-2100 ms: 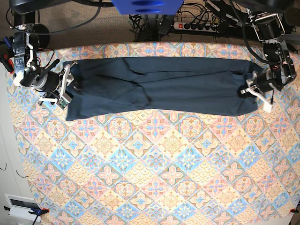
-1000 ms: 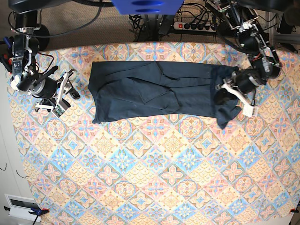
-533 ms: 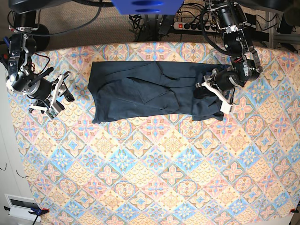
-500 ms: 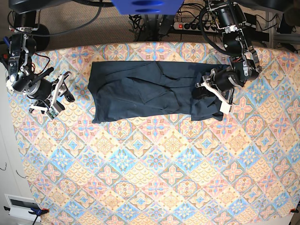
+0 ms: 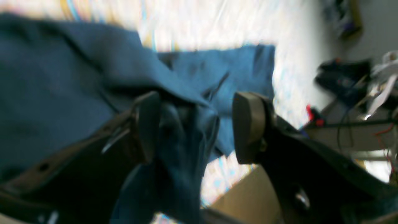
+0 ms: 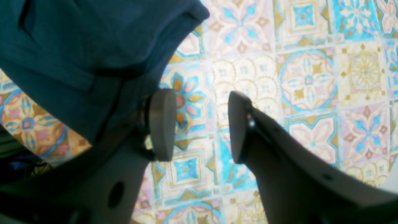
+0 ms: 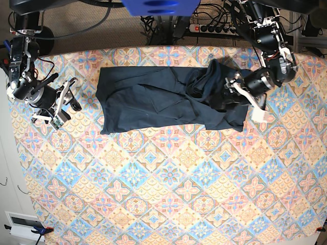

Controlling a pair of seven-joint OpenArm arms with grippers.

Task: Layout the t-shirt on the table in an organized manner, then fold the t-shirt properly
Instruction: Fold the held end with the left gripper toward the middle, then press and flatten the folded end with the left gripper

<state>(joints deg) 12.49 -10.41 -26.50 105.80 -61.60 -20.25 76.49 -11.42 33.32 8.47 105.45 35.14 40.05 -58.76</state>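
The dark navy t-shirt [image 7: 148,97] lies as a long band across the far part of the patterned table [image 7: 168,178]. Its right end is folded back and bunched into a raised heap [image 7: 209,81]. My left gripper [image 7: 236,97] sits at that heap. In the left wrist view the left gripper [image 5: 196,127] stands open, with loose cloth [image 5: 183,130] hanging between the jaws against one finger. My right gripper [image 7: 66,104] hovers left of the shirt's left edge, apart from it. The right gripper [image 6: 199,124] is open over bare tablecloth, with the shirt [image 6: 77,53] beside it.
A power strip [image 7: 214,28] and cables lie behind the table's far edge. The table's left edge runs close to my right arm. A small white device [image 7: 23,224] sits off the table at the near left corner.
My left gripper carried the shirt's right end leftward over the body, then its jaws parted and the cloth now heaps up. The right arm has hardly moved.
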